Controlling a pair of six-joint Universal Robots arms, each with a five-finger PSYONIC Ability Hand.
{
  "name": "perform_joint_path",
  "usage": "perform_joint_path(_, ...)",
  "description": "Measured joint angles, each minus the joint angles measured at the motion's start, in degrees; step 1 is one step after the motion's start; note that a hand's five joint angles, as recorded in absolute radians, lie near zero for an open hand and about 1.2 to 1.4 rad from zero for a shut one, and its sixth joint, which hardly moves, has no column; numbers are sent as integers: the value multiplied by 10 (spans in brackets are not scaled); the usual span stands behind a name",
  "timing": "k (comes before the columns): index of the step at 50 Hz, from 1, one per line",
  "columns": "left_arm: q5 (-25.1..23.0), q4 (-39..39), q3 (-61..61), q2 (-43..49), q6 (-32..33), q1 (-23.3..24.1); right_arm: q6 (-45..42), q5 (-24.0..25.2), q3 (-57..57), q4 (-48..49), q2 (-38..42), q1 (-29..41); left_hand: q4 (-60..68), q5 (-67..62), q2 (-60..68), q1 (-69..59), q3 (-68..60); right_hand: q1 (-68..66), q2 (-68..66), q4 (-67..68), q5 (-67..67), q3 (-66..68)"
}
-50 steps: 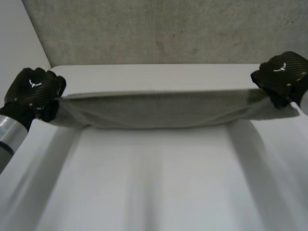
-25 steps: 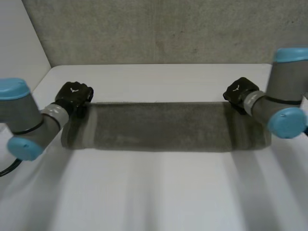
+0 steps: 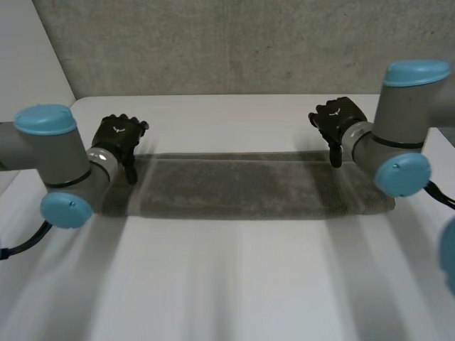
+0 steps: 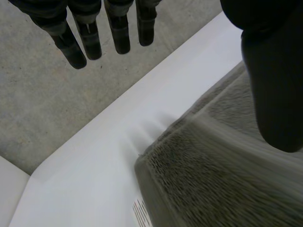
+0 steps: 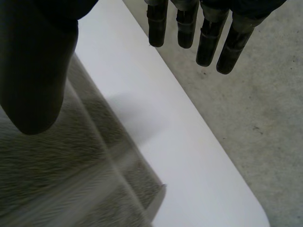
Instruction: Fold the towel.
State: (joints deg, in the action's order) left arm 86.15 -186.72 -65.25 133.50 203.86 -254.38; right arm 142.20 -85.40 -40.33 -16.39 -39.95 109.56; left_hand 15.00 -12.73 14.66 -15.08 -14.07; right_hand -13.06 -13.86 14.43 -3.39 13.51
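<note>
The grey towel (image 3: pixel 242 186) lies flat on the white table (image 3: pixel 227 284) as a long folded strip running left to right. My left hand (image 3: pixel 118 135) hovers just beyond the strip's far left corner, open, holding nothing. My right hand (image 3: pixel 335 121) hovers just beyond the far right corner, also open and empty. In the left wrist view straight fingers (image 4: pixel 75 40) and the thumb (image 4: pixel 272 80) stand apart above the towel's corner (image 4: pixel 199 170). The right wrist view shows the same: fingers (image 5: pixel 199 33) spread, thumb (image 5: pixel 33 71) over the towel's end (image 5: pixel 80 179).
A grey concrete wall (image 3: pixel 234 46) rises behind the table's far edge. The towel's right end (image 3: pixel 377 202) lies close to the table's right side, under my right arm (image 3: pixel 398 142). My left arm (image 3: pixel 57 170) reaches over the strip's left end.
The towel came down from being held stretched in the air to lying flat on the table. Both hands let go of its far corners and opened.
</note>
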Motion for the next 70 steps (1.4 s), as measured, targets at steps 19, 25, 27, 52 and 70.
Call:
perform_joint_path(19, -9, -241, -399, -249, -7, 7, 9, 15, -552, 264, -277, -68, 0, 2, 0, 1, 2, -14, -9, 5, -13, 10)
perform_joint_path(25, -10, -304, -426, -244, -4, 15, 2, 13, -544, 279, -223, -91, 0, 2, 0, 1, 2, -81, -74, 71, -89, 82)
perform_joint_path(27, -10, -310, -428, -241, -4, 16, 1, 13, -536, 279, -207, -97, 0, 2, 0, 1, 2, -123, -118, 116, -130, 125)
perform_joint_path(52, -8, -313, -434, -244, -9, 16, -8, -15, -463, 298, -239, -202, 0, 2, 0, 1, 2, -613, -601, 618, -627, 625)
perform_joint_path(70, -7, -315, -433, -245, -10, 10, -82, -38, -238, 292, -115, 178, 0, 2, 0, 2, 2, -615, -604, 618, -627, 625)
